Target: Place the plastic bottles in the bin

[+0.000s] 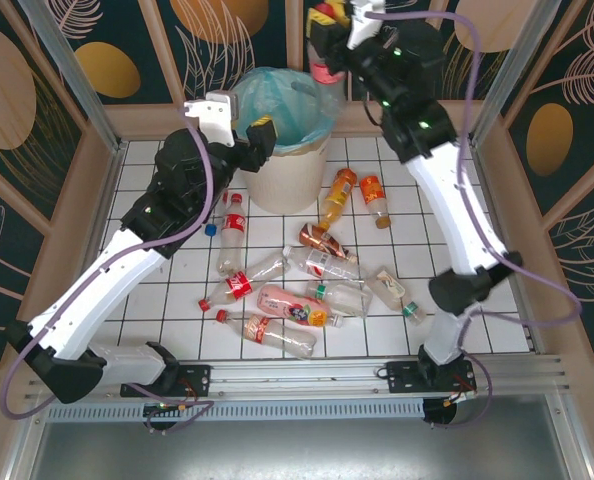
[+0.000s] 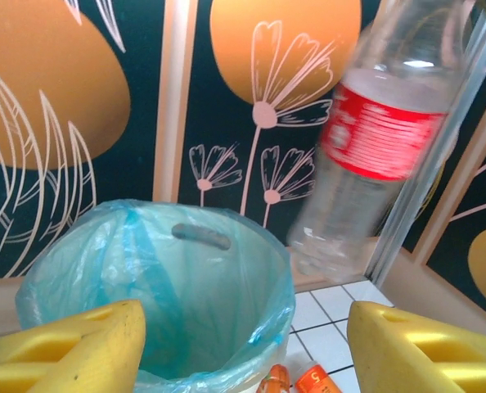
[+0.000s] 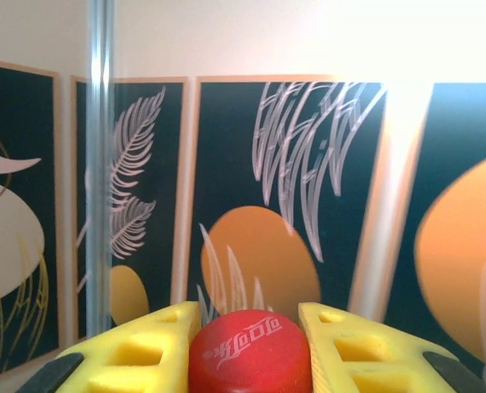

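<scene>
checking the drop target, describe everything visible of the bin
The bin is a round off-white bucket, upright on the tiled table near its far edge. A teal bag lines it and folds over the rim; a handle slot shows through the liner. The left gripper hangs by its left rim, contact unclear; the right gripper holds a red-labelled bottle above its right side.

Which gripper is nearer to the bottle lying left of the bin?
Left: the left gripper hangs by the bin's rim near that bottle; the right gripper is across the bin.
</scene>
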